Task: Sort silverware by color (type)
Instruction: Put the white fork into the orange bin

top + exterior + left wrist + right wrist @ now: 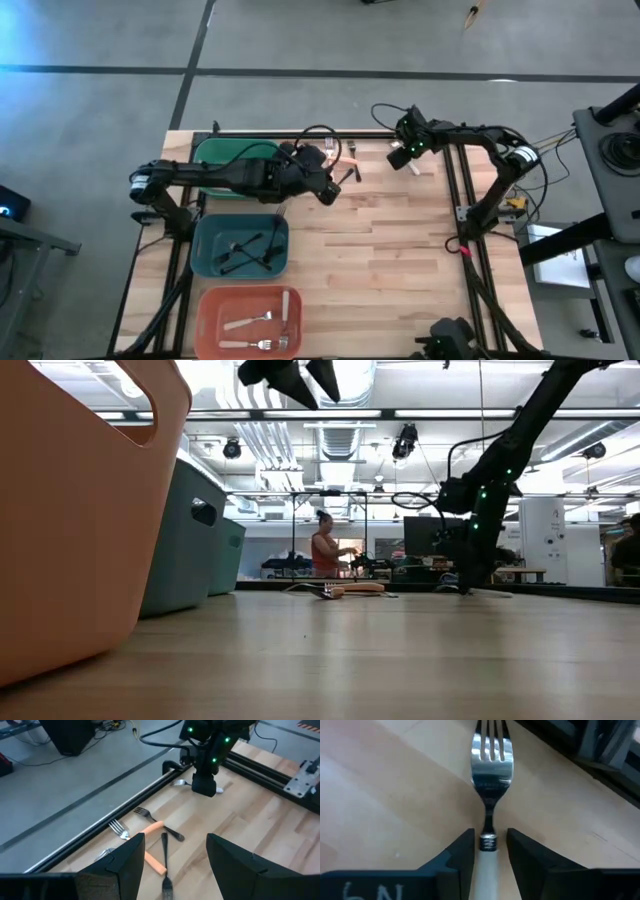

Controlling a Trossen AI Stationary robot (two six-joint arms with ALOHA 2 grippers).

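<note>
My left gripper (pixel 175 840) is open and raised above the table's far middle (pixel 326 190), over a small heap of forks. The heap holds two orange-handled forks (pixel 150 828) and two black forks (pixel 165 862), all lying flat. My right gripper (pixel 405 153) is down at the table's far edge, closing on a white-handled fork (pixel 491 765). The teal bin (pixel 205 262) holds black forks. White-handled forks lie in the salmon bin (pixel 210 300). The green bin (pixel 222 152) is mostly hidden by the left arm. My right gripper has the white-handled fork between its two fingers, at the top of the handle (pixel 489 865) just behind the metal neck. The fingers (pixel 462 850) slant down from above and straddle the fork. The fork lies flat on the table, its tines pointing away from the gripper.
A black rail (pixel 125 805) runs along the table's far edge just beyond the forks. The three bins stand in a row down the table's left side. The table's middle and right (pixel 400 260) are bare wood. A person (pixel 325 555) stands far off in the room.
</note>
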